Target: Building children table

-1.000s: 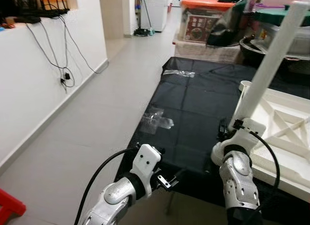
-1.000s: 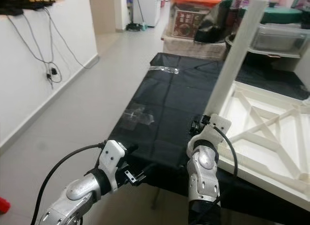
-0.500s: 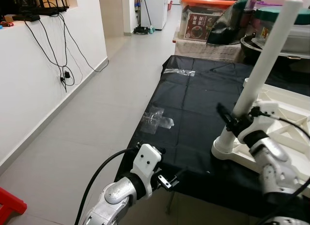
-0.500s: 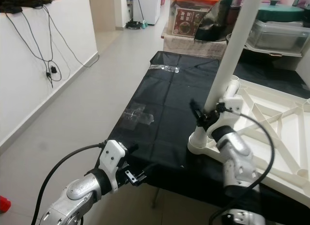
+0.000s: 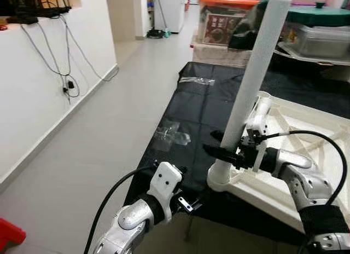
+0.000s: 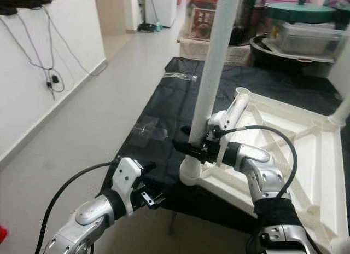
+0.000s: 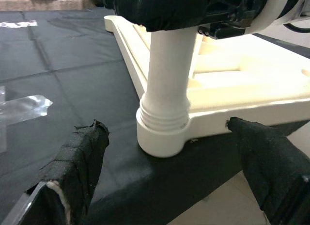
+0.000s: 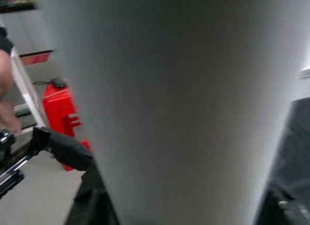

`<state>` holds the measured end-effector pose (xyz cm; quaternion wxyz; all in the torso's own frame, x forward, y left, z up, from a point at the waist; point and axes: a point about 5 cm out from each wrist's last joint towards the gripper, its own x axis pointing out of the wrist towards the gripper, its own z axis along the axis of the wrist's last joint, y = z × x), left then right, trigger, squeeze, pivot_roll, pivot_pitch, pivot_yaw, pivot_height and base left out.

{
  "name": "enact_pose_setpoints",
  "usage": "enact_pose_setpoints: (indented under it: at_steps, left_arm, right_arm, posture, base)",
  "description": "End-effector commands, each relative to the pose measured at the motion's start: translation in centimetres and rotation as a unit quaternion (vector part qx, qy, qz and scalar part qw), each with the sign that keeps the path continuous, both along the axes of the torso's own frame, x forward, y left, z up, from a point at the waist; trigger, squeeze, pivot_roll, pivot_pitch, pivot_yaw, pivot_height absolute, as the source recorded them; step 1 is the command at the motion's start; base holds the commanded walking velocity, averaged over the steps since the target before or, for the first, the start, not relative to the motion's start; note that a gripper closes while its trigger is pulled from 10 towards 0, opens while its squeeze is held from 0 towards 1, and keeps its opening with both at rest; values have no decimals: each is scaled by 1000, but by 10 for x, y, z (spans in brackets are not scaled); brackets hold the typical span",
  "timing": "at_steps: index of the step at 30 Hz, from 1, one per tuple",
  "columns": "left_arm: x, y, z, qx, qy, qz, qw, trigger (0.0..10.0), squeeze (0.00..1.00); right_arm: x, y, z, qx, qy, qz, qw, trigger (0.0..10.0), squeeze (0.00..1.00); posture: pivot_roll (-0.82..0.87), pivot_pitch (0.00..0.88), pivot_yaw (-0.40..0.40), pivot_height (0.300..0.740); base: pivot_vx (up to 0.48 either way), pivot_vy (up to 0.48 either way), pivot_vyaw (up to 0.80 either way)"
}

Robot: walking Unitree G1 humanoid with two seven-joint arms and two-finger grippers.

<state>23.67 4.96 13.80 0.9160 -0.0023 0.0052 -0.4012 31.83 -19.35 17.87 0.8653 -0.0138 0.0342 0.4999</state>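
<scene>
The step in hand looks like seating a leg into the upturned tabletop: the right gripper (image 5: pixel 221 151) has its jaws pinching the lower part of the white leg (image 5: pixel 250 81), a black finger on either side of the tube, just above the corner socket (image 7: pixel 162 133) of the tabletop (image 5: pixel 306 150), which lies underside-up on the black cloth (image 5: pixel 199 109). The leg's long axis runs steeply up from the jaws, leaning a little toward the robot's right, its free end high above them and its threaded foot already down in the socket below them. The left gripper (image 7: pixel 169 174) hovers low at the cloth's near edge, jaws spread wide and empty, the socket near and ahead of them. Next, I judge, the leg needs turning or pressing straight down until it seats fully.
</scene>
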Motion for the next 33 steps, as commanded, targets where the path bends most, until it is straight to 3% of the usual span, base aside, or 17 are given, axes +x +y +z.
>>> enact_pose_setpoints:
  at_steps: [1,9,10,11,12,14,15,16,18,19,21,22,23,28,30,31,33]
  left_arm:
    - [0,0,-4,4,7,-3,1000,10000,0]
    - [0,0,-4,3,8,-2,1000,10000,0]
    - [0,0,-5,3,8,-2,1000,10000,0]
    - [0,0,-5,3,8,-2,1000,10000,0]
    - [0,1,-5,3,9,-2,1000,10000,0]
    - [0,1,-5,3,9,-2,1000,10000,0]
    - [0,1,-5,3,9,-1,1000,10000,0]
    - [0,1,-5,3,9,-1,1000,10000,0]
    - [0,1,-6,3,10,-1,1000,10000,0]
    - [0,1,-6,3,10,-1,1000,10000,0]
    - [0,2,-6,4,10,-1,1000,10000,0]
    - [0,2,-6,4,10,-1,1000,10000,0]
    - [1,2,-6,5,9,0,1000,10000,0]
    - [1,2,-6,5,8,0,1000,10000,0]
    - [1,3,-5,5,9,0,1000,10000,0]
    - [0,3,-5,5,9,0,1000,10000,0]
    - [0,3,-6,5,10,0,1000,10000,0]
  right_arm:
    - [-2,5,-7,0,18,19,1000,0,0]
    - [-1,-6,-9,23,-12,-95,995,0,0]
    - [6,-13,-13,28,-17,-198,980,0,0]
    - [6,-13,-13,28,-17,-198,980,0,0]
    - [14,-30,-21,30,-8,-390,920,0,0]
    - [14,-30,-21,30,-8,-390,920,0,0]
    - [11,-45,-27,31,2,-517,856,0,0]
    - [11,-45,-27,31,2,-517,856,0,0]
    - [-10,-64,-35,21,7,-687,726,0,0]
    - [-10,-64,-35,21,7,-687,726,0,0]
    - [-27,-59,-37,42,11,-758,651,0,0]
    - [-27,-59,-37,42,11,-758,651,0,0]
    - [-33,-45,-37,66,21,-779,623,0,0]
    - [-30,-29,-37,86,37,-782,616,0,0]
    - [-24,-20,-35,87,28,-773,628,0,0]
    - [-21,-17,-33,90,15,-761,642,10000,1000]
    - [-20,-13,-33,91,8,-760,644,10000,1000]
  posture:
    - [189,0,-60,740]
    - [187,0,-64,740]
    - [179,0,-61,740]
    - [179,0,-61,740]
    - [171,0,-52,740]
    - [171,0,-52,740]
    - [171,0,-52,740]
    - [171,0,-52,740]
    - [165,0,-48,740]
    - [165,0,-48,740]
    - [171,0,-51,740]
    - [171,0,-51,740]
    - [171,0,-51,740]
    - [171,0,-51,740]
    - [178,0,-56,740]
    - [177,0,-53,740]
    - [177,0,-53,740]
  base:
    - [0,0,0]
    - [0,0,0]
    - [0,0,0]
    - [0,0,0]
    - [0,0,0]
    - [0,0,0]
    - [0,0,0]
    - [0,0,0]
    - [0,0,0]
    - [0,0,0]
    - [0,0,0]
    - [0,0,0]
    - [0,0,0]
    - [0,0,0]
    - [0,0,0]
    - [0,0,0]
    - [0,0,0]
